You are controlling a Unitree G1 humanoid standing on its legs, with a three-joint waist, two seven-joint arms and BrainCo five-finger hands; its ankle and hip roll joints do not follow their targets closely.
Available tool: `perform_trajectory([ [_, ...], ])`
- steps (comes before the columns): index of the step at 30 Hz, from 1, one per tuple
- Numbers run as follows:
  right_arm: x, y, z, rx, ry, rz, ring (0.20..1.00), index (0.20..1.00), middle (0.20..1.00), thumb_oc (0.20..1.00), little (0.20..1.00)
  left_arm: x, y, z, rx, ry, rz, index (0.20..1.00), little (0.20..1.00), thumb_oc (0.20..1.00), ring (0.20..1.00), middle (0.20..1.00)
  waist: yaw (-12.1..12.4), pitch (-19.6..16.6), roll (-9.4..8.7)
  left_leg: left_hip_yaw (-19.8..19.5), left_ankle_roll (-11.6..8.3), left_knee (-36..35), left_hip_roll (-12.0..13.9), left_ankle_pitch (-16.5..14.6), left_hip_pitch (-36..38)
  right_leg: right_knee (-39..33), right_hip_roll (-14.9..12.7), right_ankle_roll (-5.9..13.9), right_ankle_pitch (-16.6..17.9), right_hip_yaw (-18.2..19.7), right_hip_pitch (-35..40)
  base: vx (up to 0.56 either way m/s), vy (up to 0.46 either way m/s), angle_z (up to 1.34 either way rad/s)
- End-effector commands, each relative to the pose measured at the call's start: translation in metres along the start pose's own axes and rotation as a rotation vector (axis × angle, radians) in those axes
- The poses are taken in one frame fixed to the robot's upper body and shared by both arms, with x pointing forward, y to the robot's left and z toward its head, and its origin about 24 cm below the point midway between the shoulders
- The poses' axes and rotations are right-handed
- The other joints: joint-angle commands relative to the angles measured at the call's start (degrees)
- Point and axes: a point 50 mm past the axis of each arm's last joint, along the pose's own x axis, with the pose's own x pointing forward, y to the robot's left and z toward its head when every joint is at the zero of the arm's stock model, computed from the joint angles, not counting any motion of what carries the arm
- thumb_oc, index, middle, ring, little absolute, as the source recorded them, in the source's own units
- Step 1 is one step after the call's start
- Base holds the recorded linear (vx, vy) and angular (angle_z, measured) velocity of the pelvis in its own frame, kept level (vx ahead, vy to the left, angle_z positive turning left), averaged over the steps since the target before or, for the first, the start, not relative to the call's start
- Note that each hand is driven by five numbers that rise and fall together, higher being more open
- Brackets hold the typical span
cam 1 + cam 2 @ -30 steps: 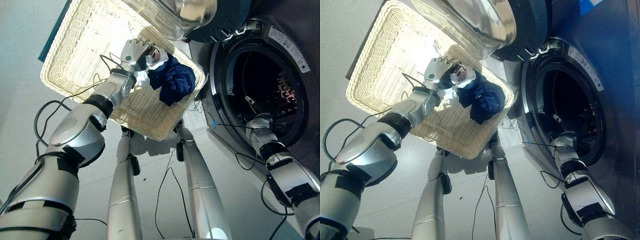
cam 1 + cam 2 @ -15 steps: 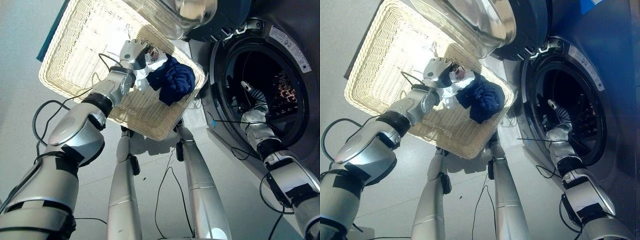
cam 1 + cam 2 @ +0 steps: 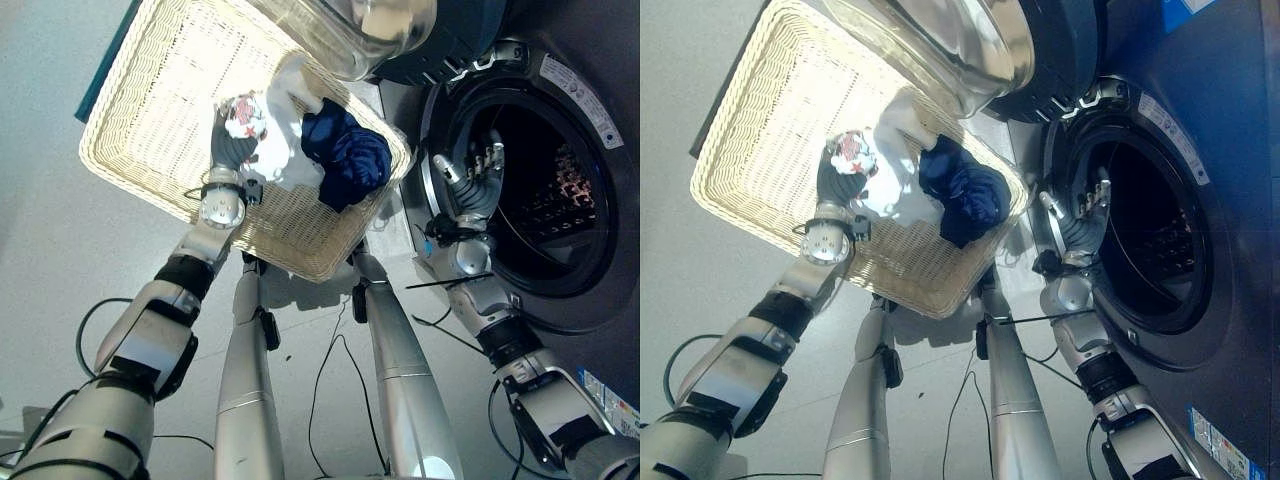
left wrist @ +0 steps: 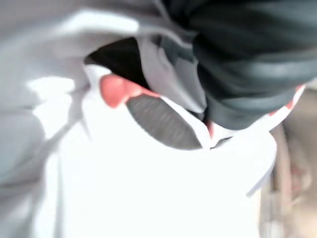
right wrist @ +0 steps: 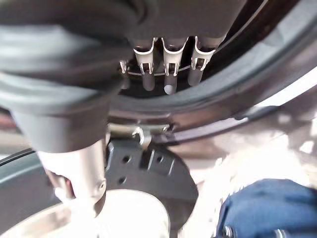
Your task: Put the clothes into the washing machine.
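the left hand (image 3: 232, 150) reaches into the pale woven wicker laundry basket (image 3: 150, 100) on the floor, its dark ribbed palm facing up, and it is buried in a white garment with red and dark print (image 3: 268, 140). the cloth bunches up over and round the hand, so i cannot tell whether the fingers are curled on it or lying straight; in the left wrist view white fabric presses right against the hand. just beside the white piece, toward the washer, a crumpled navy blue garment (image 3: 348, 158) rests against the basket's near corner. the right hand (image 3: 478, 175) hangs at the mouth of the dark front-loading washing machine (image 3: 560, 290), fingers straight and spread, holding nothing, well apart from both garments. beyond it the drum (image 3: 560, 195) is dark. the round glass door (image 3: 350, 30) stands swung open over the basket's far edge.
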Motion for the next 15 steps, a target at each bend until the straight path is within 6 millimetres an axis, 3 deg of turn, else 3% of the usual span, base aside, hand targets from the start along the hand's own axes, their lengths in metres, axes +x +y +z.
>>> perform_trajectory([
  [1, -0.002, -0.007, 0.021, 0.035, -0.098, -0.004, 1.0, 1.0, 1.0, 1.0, 1.0, 0.007, -0.016, 0.044, -0.179, -0.264, -0.073, 0.2, 0.2, 0.2, 0.2, 0.2, 1.2, -1.3, -0.27, 1.0, -0.74, 5.2, -2.7, -6.8, -0.3, -11.6, 2.6, 4.84, 8.1, -1.6, 4.1, 0.0, 0.0, 0.0],
  [6, -0.011, -0.002, 0.03, 0.063, -0.136, 0.037, 1.0, 1.0, 1.0, 1.0, 1.0, -0.004, -0.025, 0.065, -0.309, -0.369, -0.155, 0.2, 0.2, 0.2, 0.2, 0.2, 1.6, -1.3, 0.28, 1.0, -0.28, 4.9, -3.0, -6.5, 0.0, -11.5, 2.5, 4.68, 8.1, -1.7, 4.6, 0.0, 0.0, 0.0],
  [15, -0.024, 0.031, 0.066, 0.055, -0.282, 0.296, 1.0, 1.0, 1.0, 1.0, 1.0, -0.026, -0.047, 0.103, -0.45, -0.496, -0.357, 0.2, 0.2, 0.2, 0.2, 0.2, 2.7, -1.3, 1.11, 0.8, 0.09, 4.6, -3.5, -5.7, 0.2, -11.5, 2.0, 4.65, 8.3, -2.3, 5.2, 0.0, -0.002, 0.02],
])
